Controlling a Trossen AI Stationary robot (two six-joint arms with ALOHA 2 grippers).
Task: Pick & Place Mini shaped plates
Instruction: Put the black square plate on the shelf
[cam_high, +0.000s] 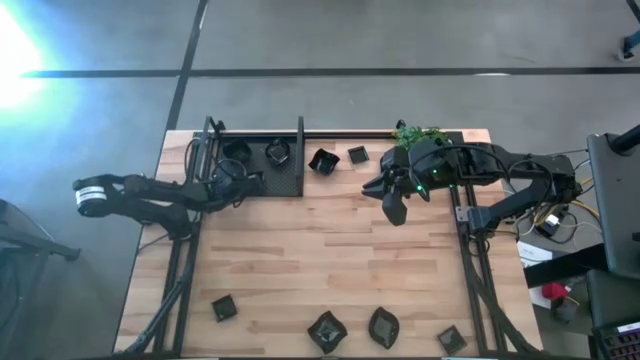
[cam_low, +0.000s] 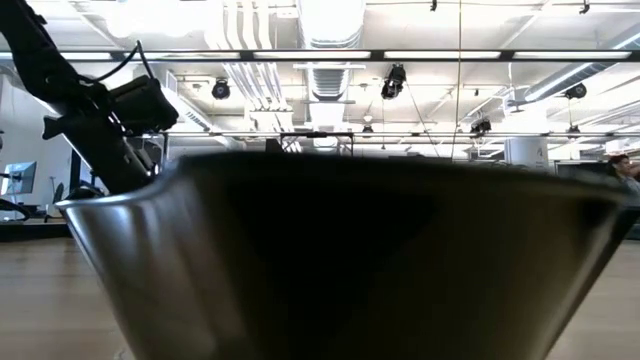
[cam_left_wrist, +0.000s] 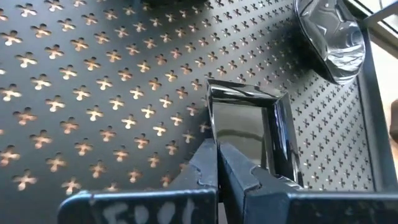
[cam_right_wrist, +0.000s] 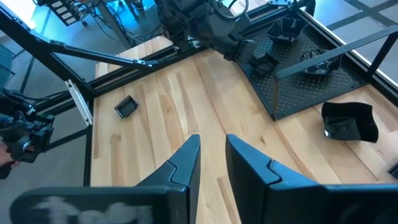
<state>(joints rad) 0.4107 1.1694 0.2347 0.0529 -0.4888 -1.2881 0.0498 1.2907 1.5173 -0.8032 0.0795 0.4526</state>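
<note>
A small square glossy black plate (cam_left_wrist: 249, 134) is clamped by the left gripper (cam_left_wrist: 217, 163) over the perforated black metal tray (cam_left_wrist: 93, 93).

The left gripper's fingers are pressed together on the near rim of the square plate, inside the tray at the far left of the light wooden worktop (cam_high: 320, 260). Two further glossy black plates (cam_high: 278, 153) are seen in the tray, and two more (cam_high: 323, 160) lie just beside it near a small green leafy plant (cam_high: 418, 133). The right gripper (cam_high: 393, 210) is held above the worktop's middle right, its fingers apart with nothing between them. Four black plates (cam_high: 327, 330) are spread along the near edge.
</note>
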